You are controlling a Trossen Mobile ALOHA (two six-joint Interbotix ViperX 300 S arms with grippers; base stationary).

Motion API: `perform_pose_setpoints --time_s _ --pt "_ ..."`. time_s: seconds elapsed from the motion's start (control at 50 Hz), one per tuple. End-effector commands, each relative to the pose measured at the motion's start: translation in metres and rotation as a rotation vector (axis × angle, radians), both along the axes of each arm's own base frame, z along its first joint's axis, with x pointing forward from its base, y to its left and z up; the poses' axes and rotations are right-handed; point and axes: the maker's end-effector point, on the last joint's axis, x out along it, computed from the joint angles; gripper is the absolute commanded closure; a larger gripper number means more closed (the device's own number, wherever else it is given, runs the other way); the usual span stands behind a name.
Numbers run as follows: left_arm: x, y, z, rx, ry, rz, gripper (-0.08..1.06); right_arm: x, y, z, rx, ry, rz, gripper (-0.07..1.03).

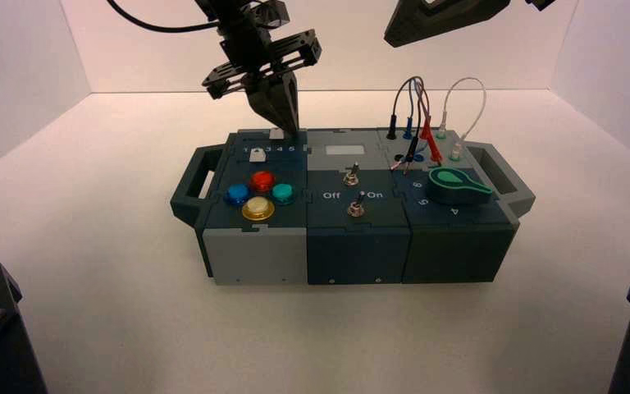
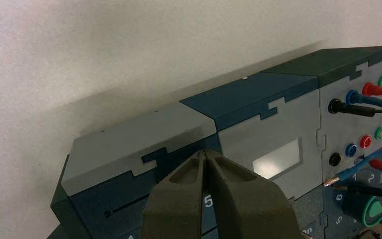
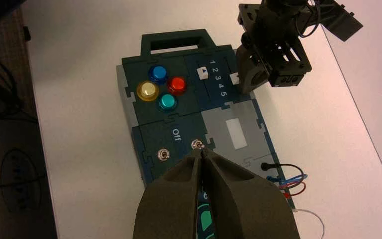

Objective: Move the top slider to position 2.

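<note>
In the high view, the left gripper (image 1: 293, 130) is down at the far edge of the box (image 1: 254, 256), close beside the top slider (image 1: 276, 133), on its 5 side. The slider sits in the left section, beyond the number row and the lower slider (image 1: 257, 155). Position 2 lies farther left, so the push should go leftward. If the tips ride too high, they could slip over the small knob; if too low, they could scrape the panel and drag the box. Too long a push would carry the knob past 2 towards 1. The right gripper's arm (image 1: 443, 20) waits above the box's right part.

In the left wrist view, the left gripper's fingertips meet at the end, with nothing seen between them. They are near the 5 (image 2: 208, 200) and the box's far edge. The slider is hidden behind the fingers, with part of its slot (image 2: 129, 204) showing, so this view gives poor warning of a missed contact or an overshoot.

In the right wrist view, the slider (image 3: 235, 78) is level with about 3 to 4, so position 2 (image 3: 215, 70) looks a short push away. The left gripper is right by the knob and partly covers it; whether they touch, I cannot tell. The right gripper (image 3: 202, 151) is closed and empty.
</note>
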Motion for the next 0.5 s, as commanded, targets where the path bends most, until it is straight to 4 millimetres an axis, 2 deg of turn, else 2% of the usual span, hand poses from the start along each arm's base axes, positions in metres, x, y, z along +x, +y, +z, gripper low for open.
perform_pose_setpoints --time_s 0.02,0.5 --pt "0.0047 0.0021 0.0090 -0.009 -0.024 0.005 1.01 0.0009 0.0046 0.0091 0.023 -0.015 0.007 0.98" --pt "0.0051 0.0066 0.0103 -0.008 -0.023 0.009 1.01 0.0013 0.0052 0.0081 0.019 -0.013 0.007 0.98"
